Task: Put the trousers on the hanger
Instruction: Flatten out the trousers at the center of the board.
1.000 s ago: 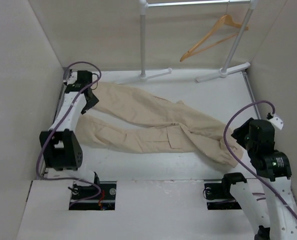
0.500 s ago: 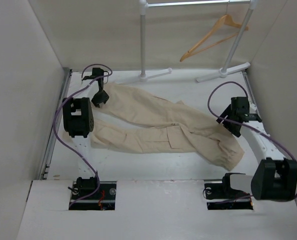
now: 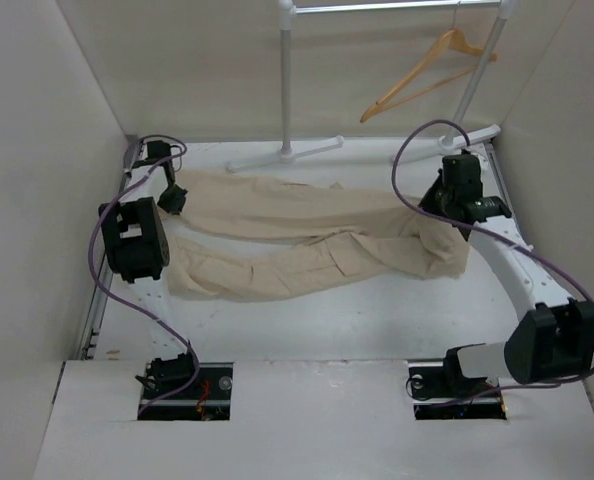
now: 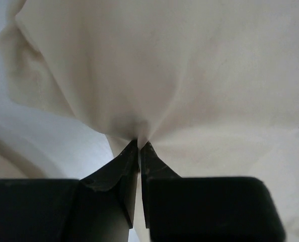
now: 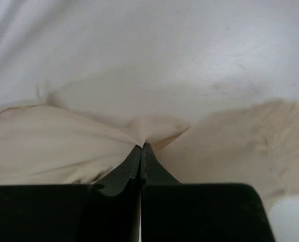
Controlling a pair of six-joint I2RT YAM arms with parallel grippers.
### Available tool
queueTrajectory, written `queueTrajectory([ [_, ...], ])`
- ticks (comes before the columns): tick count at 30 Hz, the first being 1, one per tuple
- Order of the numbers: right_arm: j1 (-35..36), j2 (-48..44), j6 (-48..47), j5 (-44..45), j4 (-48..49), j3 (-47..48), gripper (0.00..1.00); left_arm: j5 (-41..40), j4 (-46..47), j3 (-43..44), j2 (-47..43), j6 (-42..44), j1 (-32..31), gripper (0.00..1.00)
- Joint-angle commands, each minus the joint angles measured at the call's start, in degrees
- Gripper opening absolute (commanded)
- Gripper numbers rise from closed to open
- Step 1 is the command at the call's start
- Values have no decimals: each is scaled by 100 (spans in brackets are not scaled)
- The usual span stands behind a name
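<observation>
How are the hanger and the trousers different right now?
The hanger hangs on the rack; the trousers lie on the table. The hanger is orange-tan; the trousers are pale beige. The left gripper and right gripper pinch the trousers; neither touches the hanger. Both are light brownish.

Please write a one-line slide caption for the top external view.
The left gripper and right gripper pinch the trousers at opposite ends; the hanger hangs on the rack behind.

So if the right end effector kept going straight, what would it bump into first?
The trousers: the right end effector is shut on a fold of them. Beyond that lies probably the white table, though depth is unclear.
</observation>
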Motion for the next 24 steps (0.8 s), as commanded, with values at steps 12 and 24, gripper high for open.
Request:
queueTrajectory([
  [12,3232,-2707,1643,538,-1475,-1916,67,68,552,-1851,-2318,-357,673,38],
  [24,612,-110,-539,-200,184,151,45,-143,852,-3100,-4024,-419,-223,39],
])
